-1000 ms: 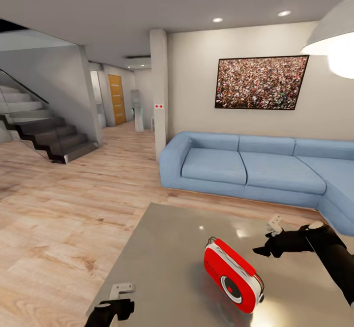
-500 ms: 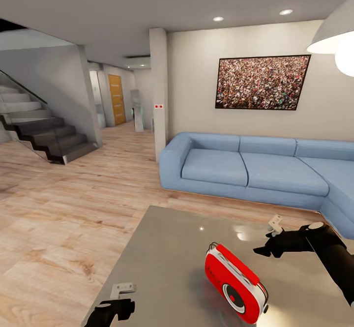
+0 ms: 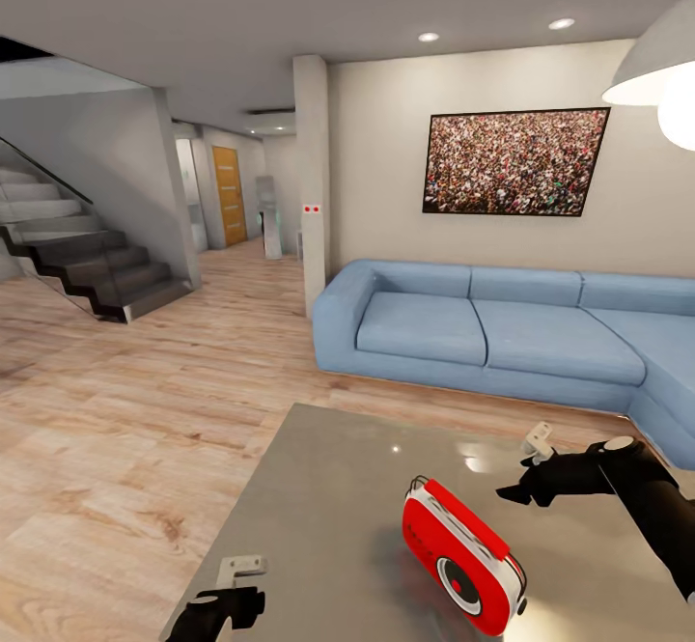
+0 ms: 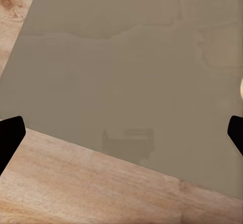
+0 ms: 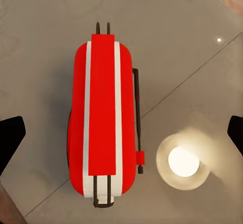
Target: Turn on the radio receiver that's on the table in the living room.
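Head view, radio [image 3: 463, 557]: stands upright on the near right part of the table [image 3: 319, 516], round dial facing the near left; the dial's centre reads red, so it is judged not yet on.
Head view, right gripper [image 3: 516, 489]: hangs above the table just beyond the radio, apart from it; finger state cannot be told from this angle.
Head view, left gripper [image 3: 217, 611]: at the near left edge of the table, well apart from the radio.
Head view, room: blue sofa [image 3: 502, 333] beyond the table, framed picture [image 3: 514, 161] on the far wall.

Left wrist view, fingers [image 4: 10, 135]: spread wide at both picture edges, nothing between them; bare grey tabletop and wood floor [image 4: 91, 188] below.

Right wrist view, fingers [image 5: 11, 135]: spread wide, empty; the radio [image 5: 104, 118] lies directly below and between them, seen from above, thin handle along one side.
Right wrist view, tabletop: glossy, with a bright lamp reflection [image 5: 182, 162] near the radio.

Handling, judged: small rigid shell, probably light; smooth casing on a slick top, so a sideways push may slide or tip it.
Contact point, judged: press squarely on the dial's centre; if steadying is needed, close across the narrow red body, not the thin handle.
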